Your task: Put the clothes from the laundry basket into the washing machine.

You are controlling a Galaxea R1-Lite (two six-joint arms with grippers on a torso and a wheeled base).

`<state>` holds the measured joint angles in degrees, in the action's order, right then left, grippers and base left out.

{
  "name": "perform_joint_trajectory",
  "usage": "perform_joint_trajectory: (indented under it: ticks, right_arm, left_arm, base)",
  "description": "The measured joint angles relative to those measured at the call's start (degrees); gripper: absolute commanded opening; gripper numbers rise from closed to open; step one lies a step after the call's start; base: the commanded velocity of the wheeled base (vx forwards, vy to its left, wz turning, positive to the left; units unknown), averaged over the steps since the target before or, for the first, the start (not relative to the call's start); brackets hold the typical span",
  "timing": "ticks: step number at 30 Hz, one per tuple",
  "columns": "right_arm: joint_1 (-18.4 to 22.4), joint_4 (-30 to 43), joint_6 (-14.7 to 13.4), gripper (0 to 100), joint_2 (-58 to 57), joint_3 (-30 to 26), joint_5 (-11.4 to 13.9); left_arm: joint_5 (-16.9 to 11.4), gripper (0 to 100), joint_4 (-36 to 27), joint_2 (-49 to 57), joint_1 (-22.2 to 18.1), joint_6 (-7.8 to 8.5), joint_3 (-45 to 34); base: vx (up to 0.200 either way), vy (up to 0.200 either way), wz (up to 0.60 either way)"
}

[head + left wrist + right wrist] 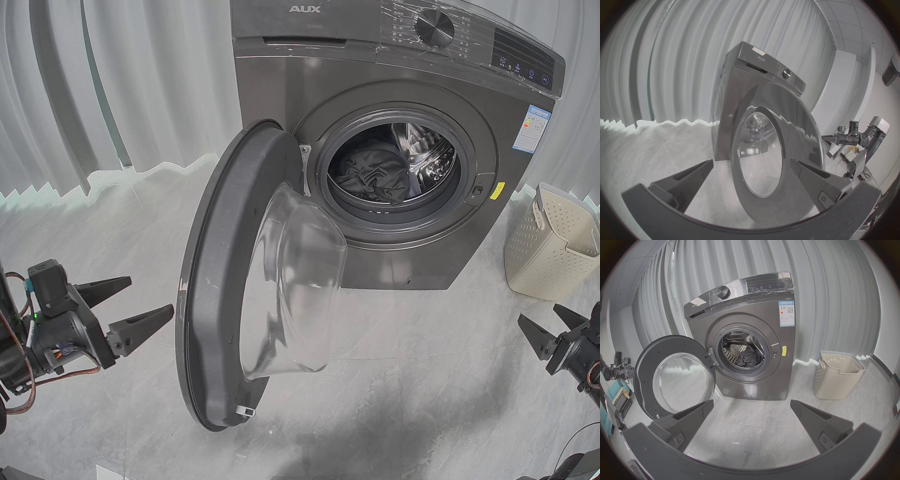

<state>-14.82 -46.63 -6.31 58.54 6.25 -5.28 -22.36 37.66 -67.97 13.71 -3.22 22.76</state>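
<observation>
The grey washing machine (400,69) stands ahead with its round door (237,281) swung wide open toward my left. Dark clothes (375,172) lie bunched inside the drum, the same clothes (747,358) showing in the right wrist view. The cream perforated laundry basket (553,250) stands on the floor right of the machine; no clothes show above the rim of the basket (839,374). My left gripper (150,295) hangs open and empty, left of the door. My right gripper (539,312) is open and empty, just in front of the basket.
The open door (775,156) juts out between my arms and stands close in front of my left gripper (750,162). Pale curtains (125,81) hang behind the machine. Grey tiled floor (400,387) lies free in front of the machine and my right gripper (750,403).
</observation>
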Motion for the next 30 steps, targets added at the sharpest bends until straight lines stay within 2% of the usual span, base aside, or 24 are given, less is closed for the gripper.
perform_joint_trajectory:
  ticks: [5, 11, 15, 18, 26, 30]
  right_arm:
    - [-0.06, -0.04, 0.0, 100, 0.59, 0.52, 0.04]
    - [-0.24, -0.09, 0.0, 100, 1.51, 1.21, 0.04]
    - [-0.33, -0.11, -0.02, 100, 1.94, 1.45, 0.06]
    - [-0.33, -0.11, -0.02, 100, 2.16, 1.54, 0.09]
    - [-0.44, -0.11, -0.02, 100, 2.45, 1.55, 0.11]
    - [-0.44, -0.11, -0.02, 100, 2.6, 1.55, 0.09]
  left_arm:
    - [0.6, 100, 3.5, -6.34, 4.22, 0.02, 2.6]
    - [3.23, 100, 8.46, -14.13, 10.95, -2.11, 7.78]
    - [4.57, 100, 10.7, -18.57, 13.98, -3.02, 11.22]
    - [5.39, 100, 12.43, -21.71, 15.52, -3.67, 13.98]
    - [7.85, 100, 18.02, -30.18, 18.18, -6.79, 22.22]
    - [8.75, 100, 19.8, -34.51, 19.11, -7.56, 26.4]
  base:
    - [0.0, 0.0, 0.0]
    - [0.0, 0.0, 0.0]
    - [0.0, 0.0, 0.0]
    - [0.0, 0.0, 0.0]
    - [0.0, 0.0, 0.0]
    - [0.0, 0.0, 0.0]
